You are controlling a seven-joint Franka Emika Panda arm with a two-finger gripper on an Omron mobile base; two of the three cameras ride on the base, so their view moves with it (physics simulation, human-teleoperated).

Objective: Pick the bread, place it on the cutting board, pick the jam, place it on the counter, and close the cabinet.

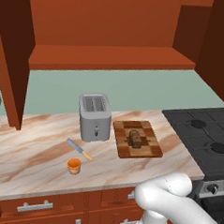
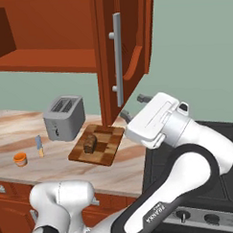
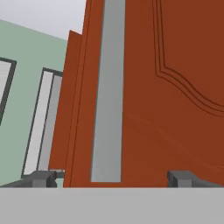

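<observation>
I am looking at the tabletop (image 1: 32, 146) from the left base view, and the bread (image 1: 136, 139) is lying on the cutting board (image 1: 151, 147). The jam (image 1: 74, 166) is sitting on the tabletop near the front edge, just beside a knife (image 1: 79, 149). A toaster (image 1: 94, 116) is standing next to the board. The cabinet (image 1: 108, 57) is hanging open above, and I am seeing nothing on its shelf.

From the right base view I am seeing my end effector (image 2: 133, 107) up by the open right door (image 2: 127, 50), close to the lower end of its long grey handle (image 2: 118, 58). Its two fingers are spread wide and holding nothing.

In the hand view the door is very close, with the grey handle running up between the two finger tips (image 3: 41, 178).
</observation>
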